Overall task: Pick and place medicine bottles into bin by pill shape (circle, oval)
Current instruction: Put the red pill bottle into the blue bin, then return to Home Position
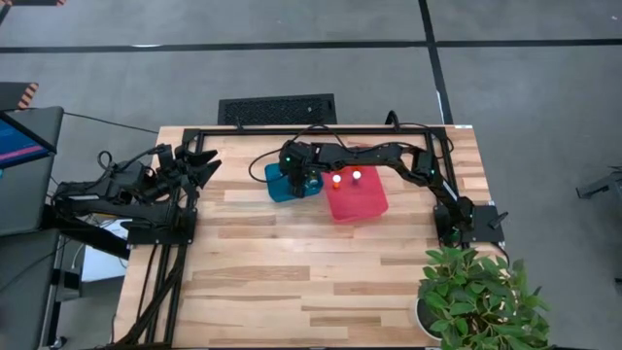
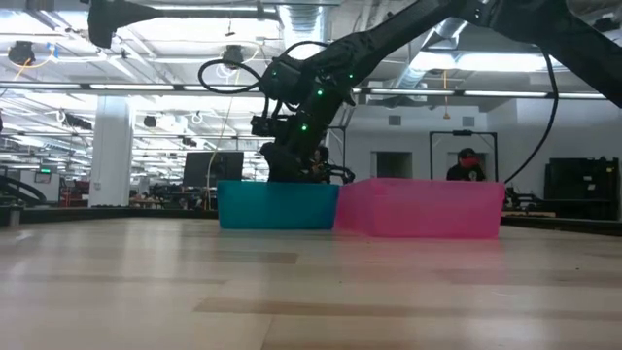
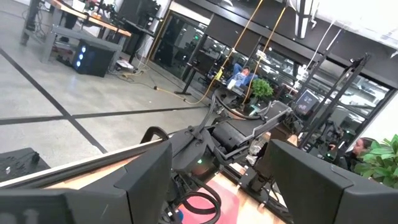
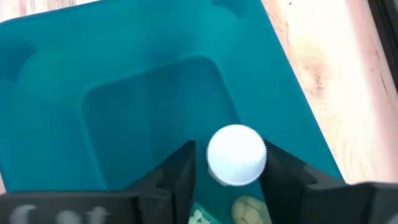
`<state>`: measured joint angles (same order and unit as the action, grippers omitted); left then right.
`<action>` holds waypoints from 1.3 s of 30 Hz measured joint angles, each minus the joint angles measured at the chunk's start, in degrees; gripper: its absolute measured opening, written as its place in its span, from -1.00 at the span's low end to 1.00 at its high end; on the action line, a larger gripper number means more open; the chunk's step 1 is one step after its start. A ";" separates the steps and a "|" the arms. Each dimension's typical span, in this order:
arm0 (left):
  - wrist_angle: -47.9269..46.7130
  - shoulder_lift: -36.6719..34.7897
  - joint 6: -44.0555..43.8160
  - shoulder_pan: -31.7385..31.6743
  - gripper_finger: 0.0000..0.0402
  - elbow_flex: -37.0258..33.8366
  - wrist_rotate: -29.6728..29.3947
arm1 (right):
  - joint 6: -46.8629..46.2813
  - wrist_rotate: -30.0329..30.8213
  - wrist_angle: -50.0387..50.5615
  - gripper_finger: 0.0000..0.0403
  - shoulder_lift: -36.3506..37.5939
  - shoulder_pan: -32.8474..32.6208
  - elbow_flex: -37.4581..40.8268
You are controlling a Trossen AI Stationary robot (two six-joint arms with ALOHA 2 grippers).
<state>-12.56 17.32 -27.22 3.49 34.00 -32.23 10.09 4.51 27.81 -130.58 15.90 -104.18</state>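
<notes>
My right gripper (image 1: pixel 294 180) reaches down into the teal bin (image 1: pixel 276 191), which stands against the left side of the pink bin (image 1: pixel 362 204) at the table's far middle. It is opening around a medicine bottle (image 4: pixel 236 155) with a round white cap. A green label with pill pictures (image 4: pixel 249 211) shows farther back between the fingers. Two white-capped bottles (image 1: pixel 337 178) (image 1: pixel 357 175) stand in the pink bin's far part. My left gripper (image 1: pixel 199 160) waits open and empty at the table's far left. In the low view my right gripper (image 2: pixel 292 165) dips behind the teal bin's wall (image 2: pixel 277 206). My right gripper has the bottle between its two fingers (image 4: pixel 283 174), coming from above and pointing down into the teal bin. The white cap (image 4: pixel 239 140) sits at the fingertips and the body stands below it. The bottle rests on the bin's floor (image 4: pixel 143 99).
A potted plant (image 1: pixel 476 297) stands at the table's near right corner. The black frame rail (image 1: pixel 321 129) runs along the far edge. Bare wood lies across the near half of the table (image 1: pixel 292 282). A person (image 2: pixel 468 165) sits far back in the room.
</notes>
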 joint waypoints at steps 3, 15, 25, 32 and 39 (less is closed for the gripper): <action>0.00 0.00 0.00 0.00 0.29 0.00 0.00 | -0.13 -0.36 0.00 -0.03 0.00 0.00 0.00; 0.00 0.00 0.00 0.00 0.29 0.00 0.02 | -0.13 -0.61 0.37 0.13 0.14 -0.04 0.00; 0.00 0.02 0.00 0.00 0.29 0.00 0.00 | -0.12 -1.38 0.38 0.12 3.02 0.01 -0.22; 0.05 -0.09 -0.54 0.02 0.29 0.00 -2.27 | 1.07 -1.75 2.04 0.12 6.72 0.76 -4.47; 0.25 -0.11 -3.34 0.02 0.29 0.00 -7.48 | 0.49 -1.99 4.04 0.12 19.26 2.27 -5.49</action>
<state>-12.30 17.21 -30.57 3.51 34.00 -39.70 10.57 2.52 31.85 -111.33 18.17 -109.67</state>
